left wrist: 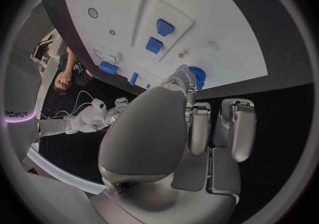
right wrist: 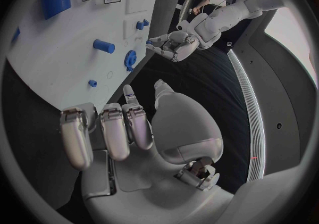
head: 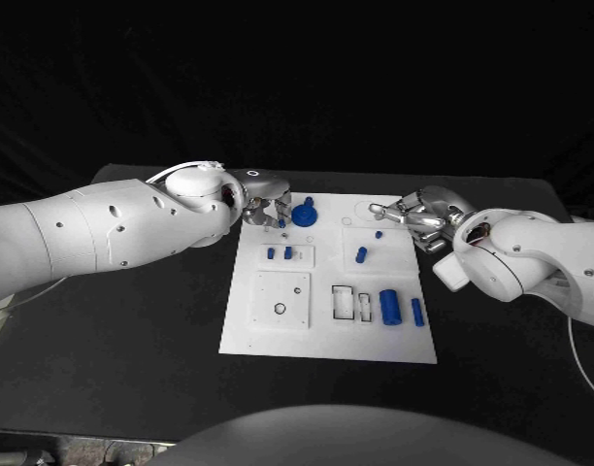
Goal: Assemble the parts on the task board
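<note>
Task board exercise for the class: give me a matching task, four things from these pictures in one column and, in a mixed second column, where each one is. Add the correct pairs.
Column one:
1. left hand
2. right hand
3. blue gear
4. large blue cylinder

Column two:
A. on the task board, in its near right part
B. over the board's far right corner
C. on the board near its far edge, beside the left hand
D. over the board's far left corner

Pairs: 1-D, 2-B, 3-C, 4-A
</note>
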